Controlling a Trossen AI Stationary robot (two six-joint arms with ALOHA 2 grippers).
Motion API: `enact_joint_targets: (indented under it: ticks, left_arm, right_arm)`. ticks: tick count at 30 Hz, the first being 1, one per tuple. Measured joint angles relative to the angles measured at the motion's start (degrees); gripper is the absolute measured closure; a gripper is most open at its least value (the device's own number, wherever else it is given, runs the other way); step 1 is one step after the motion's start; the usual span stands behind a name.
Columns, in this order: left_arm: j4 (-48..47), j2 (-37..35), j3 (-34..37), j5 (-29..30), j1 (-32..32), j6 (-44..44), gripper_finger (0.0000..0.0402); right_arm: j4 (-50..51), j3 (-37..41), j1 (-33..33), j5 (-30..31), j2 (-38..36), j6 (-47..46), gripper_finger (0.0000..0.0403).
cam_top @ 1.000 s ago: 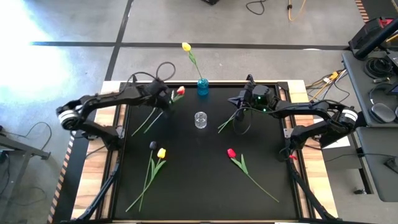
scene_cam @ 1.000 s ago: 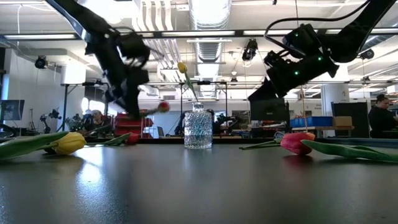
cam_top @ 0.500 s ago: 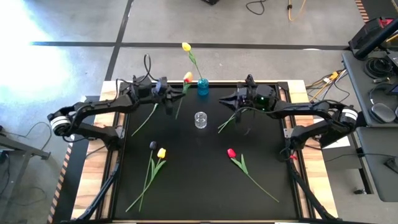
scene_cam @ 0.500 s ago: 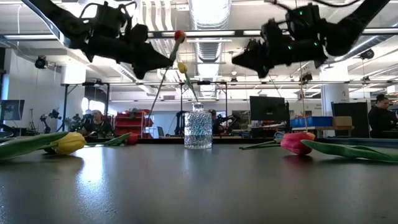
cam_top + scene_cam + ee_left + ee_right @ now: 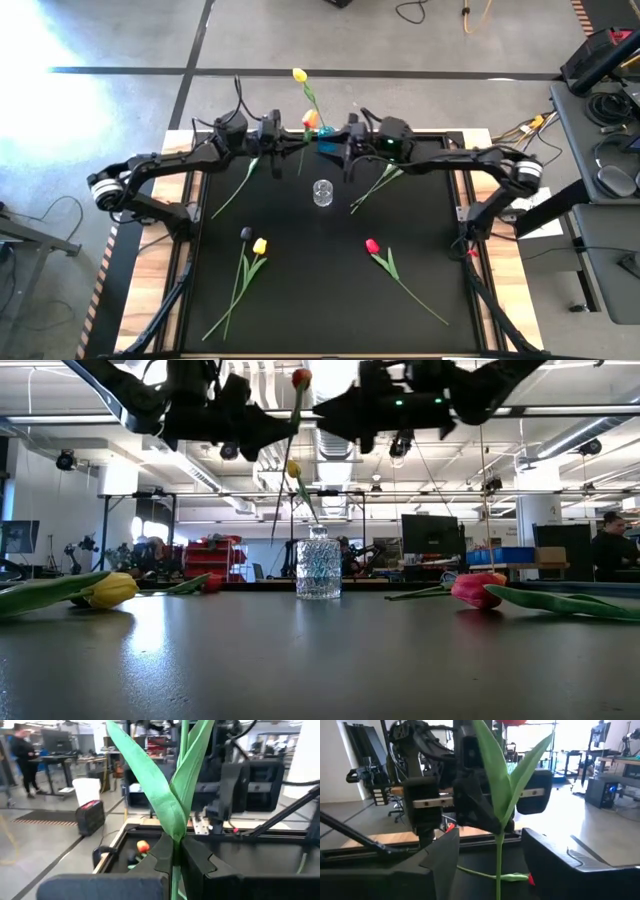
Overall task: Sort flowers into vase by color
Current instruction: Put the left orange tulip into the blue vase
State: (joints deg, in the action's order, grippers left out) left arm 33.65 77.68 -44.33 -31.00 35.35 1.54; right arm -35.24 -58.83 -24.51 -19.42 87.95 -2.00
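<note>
Two dark robot arms over a black table (image 5: 300, 300), meeting near the middle of its far edge.

Left side, near half of table: a yellow tulip (image 5: 259, 246) lies flat, stem running toward the near-left corner, w/ a small dark flower head (image 5: 246, 233) just beside it.

Left gripper (image 5: 283, 142) is up in the air by the far edge, fingers pinched on the stem of a red tulip (image 5: 309, 119). Left wrist view shows the stem clamped between the two dark fingers (image 5: 197, 857), leaves fanning above. Low view: stem roughly upright, slightly tilted, head on top, lower end hanging free above the table.

Center: a clear glass vase (image 5: 322, 192), empty as far as visible. Behind it, at the far edge, a blue vase (image 5: 326, 141) holds a yellow tulip (image 5: 299, 75).

Right gripper (image 5: 345, 143) sits just beside the same red tulip, facing the left one. Its fingers are spread, w/ the stem standing in the gap, not visibly touched. Looks like a handover; right arm is as near as left.

Key relation: stem's long axis runs vertical, crossing both claws; clear vase lies toward the table's center from them.

Right side: a loose green stem (image 5: 375, 187) lies near the clear vase; a red tulip (image 5: 372, 246) lies flat, stem toward the near-right corner.
</note>
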Motion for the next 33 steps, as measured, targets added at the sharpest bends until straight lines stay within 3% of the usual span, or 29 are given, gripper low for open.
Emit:
enact_joint_targets:
  ticks: [5,10,14,18,22,28,33]
  left_arm:
    - [0.1,0.4,-0.1,-0.2,0.0,1.0,0.04]
    - [0.3,0.4,0.1,-0.2,0.0,1.3,0.04]
    - [0.3,0.4,0.1,-0.1,0.0,1.6,0.04]
    - [0.4,0.4,0.1,0.0,0.0,1.6,0.0394]
    - [1.1,0.4,0.1,0.0,0.0,1.6,0.0367]
    - [1.0,0.4,0.9,0.7,0.1,1.0,0.0311]
    - [1.0,0.4,3.4,6.6,0.2,2.1,0.0262]
  right_arm:
    - [2.1,-7.6,0.0,0.0,5.4,-0.4,0.0179]
    - [2.7,-11.2,0.2,0.1,7.9,-0.4,0.0191]
    - [2.3,-11.9,0.4,0.9,8.0,-0.2,0.0231]
    - [2.6,-11.8,0.9,4.0,7.6,1.6,0.0308]
    - [2.3,-11.8,1.5,4.4,7.4,3.6,0.0381]
    - [2.6,-11.8,1.1,4.6,6.3,5.0,0.0388]
    - [4.9,-11.8,0.5,6.0,3.1,8.6,0.0388]
